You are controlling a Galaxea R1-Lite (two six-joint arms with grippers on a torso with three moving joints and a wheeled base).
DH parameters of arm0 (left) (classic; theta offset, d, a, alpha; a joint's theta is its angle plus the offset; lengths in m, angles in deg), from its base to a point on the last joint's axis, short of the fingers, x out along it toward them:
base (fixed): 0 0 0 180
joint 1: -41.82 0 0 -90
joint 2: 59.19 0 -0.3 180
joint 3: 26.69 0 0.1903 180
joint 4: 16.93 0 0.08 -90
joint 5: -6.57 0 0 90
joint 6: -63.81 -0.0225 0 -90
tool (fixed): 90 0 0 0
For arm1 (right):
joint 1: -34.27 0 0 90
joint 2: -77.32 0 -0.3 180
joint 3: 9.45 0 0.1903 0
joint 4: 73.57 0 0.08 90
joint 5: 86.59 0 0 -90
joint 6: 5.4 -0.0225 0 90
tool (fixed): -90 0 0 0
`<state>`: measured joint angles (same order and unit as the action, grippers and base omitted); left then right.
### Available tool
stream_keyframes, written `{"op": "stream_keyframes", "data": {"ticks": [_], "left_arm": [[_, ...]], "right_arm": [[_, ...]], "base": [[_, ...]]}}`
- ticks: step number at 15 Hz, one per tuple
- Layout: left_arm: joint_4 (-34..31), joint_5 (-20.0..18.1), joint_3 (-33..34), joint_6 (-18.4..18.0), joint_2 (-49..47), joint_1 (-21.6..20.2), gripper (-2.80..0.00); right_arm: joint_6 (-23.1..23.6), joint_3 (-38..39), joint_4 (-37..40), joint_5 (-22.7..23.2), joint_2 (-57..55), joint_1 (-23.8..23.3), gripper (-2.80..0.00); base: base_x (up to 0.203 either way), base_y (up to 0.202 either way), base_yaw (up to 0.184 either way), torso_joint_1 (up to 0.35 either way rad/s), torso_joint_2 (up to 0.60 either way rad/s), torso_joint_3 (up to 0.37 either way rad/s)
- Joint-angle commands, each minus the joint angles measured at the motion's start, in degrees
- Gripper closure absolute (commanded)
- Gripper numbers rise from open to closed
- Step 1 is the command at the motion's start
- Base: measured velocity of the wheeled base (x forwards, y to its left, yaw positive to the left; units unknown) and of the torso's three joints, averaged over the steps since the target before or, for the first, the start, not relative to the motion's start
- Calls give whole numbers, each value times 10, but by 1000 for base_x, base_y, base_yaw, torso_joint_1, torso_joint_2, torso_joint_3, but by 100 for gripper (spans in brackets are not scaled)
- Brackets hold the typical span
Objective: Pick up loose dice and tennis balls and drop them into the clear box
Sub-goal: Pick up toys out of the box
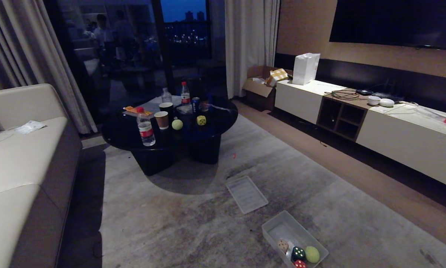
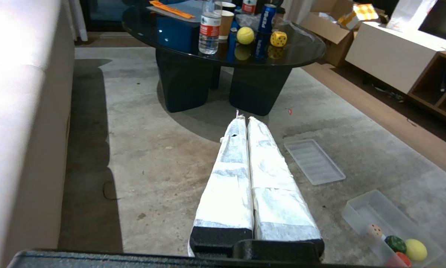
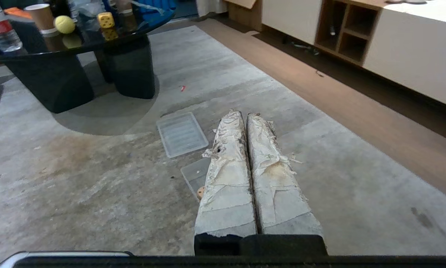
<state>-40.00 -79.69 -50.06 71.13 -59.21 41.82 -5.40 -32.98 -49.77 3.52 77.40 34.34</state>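
On the black coffee table (image 1: 223, 115) a tennis ball (image 1: 177, 124) lies beside a yellow die (image 1: 201, 120). The clear box (image 1: 278, 227) sits on the carpet close in front of me and holds a beige die (image 1: 282, 245), a dark green die (image 1: 298, 254), a red die (image 1: 300, 264) and a second tennis ball (image 1: 312, 254). Neither arm shows in the head view. My left gripper (image 2: 244, 119) is shut and empty, hanging over bare carpet left of the box (image 2: 360, 208). My right gripper (image 3: 244, 113), shut and empty too, hangs above the box (image 3: 195, 173) and hides most of it.
A flat ribbed lid (image 1: 246, 194) lies on the carpet between table and box. Water bottles (image 1: 145, 128), paper cups (image 1: 161, 120) and a can (image 1: 195, 104) crowd the table near the ball and die. A sofa (image 1: 21, 156) runs along the left, a low cabinet (image 1: 394, 130) along the right.
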Motion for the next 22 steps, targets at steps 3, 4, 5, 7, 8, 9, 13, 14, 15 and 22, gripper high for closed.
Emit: {"op": "stream_keyframes", "data": {"ticks": [3, 4, 5, 7, 8, 9, 13, 14, 15, 22], "left_arm": [[1, 0, 0, 1, 0, 0, 0], [1, 0, 0, 1, -1, 0, 0], [1, 1, 0, 2, -1, 0, 0], [1, 0, 0, 1, -1, 0, 0], [1, 1, 0, 1, 0, 0, 0], [1, 1, 0, 1, 0, 0, 0], [1, 1, 0, 2, 0, 0, 0], [1, 1, 0, 2, 0, 0, 0], [1, 1, 0, 2, 0, 0, 0], [1, 1, 0, 2, 0, 0, 0]], "right_arm": [[0, 0, 0, 0, -1, 0, 0], [0, 0, 0, 0, -1, 0, 0], [0, 0, 0, 0, -1, 0, 0], [0, 0, 0, 0, -1, 0, 0], [0, 1, 0, 0, -1, 0, 0], [0, 0, 0, 0, -1, 1, 0], [0, 0, 0, 0, -1, 0, 0], [0, 0, 0, 0, -1, 1, 0], [0, 1, -1, 0, -1, 0, 0], [0, 1, -1, 0, -1, 0, 0]], "base": [[3, 1, 77, 3, 3, 0], [3, -8, 162, -2, 1, 6], [-2, -6, 160, 2, 2, 2], [-1, -8, 166, 4, 2, -1], [-1, -1, 168, 2, 2, -1], [0, -9, 165, 7, 2, 3], [-1, -8, 167, 1, 1, 6], [-4, -8, 166, 2, 2, 2], [-2, -8, 163, 2, 2, -2], [0, -2, 49, 2, 0, 0]]}}
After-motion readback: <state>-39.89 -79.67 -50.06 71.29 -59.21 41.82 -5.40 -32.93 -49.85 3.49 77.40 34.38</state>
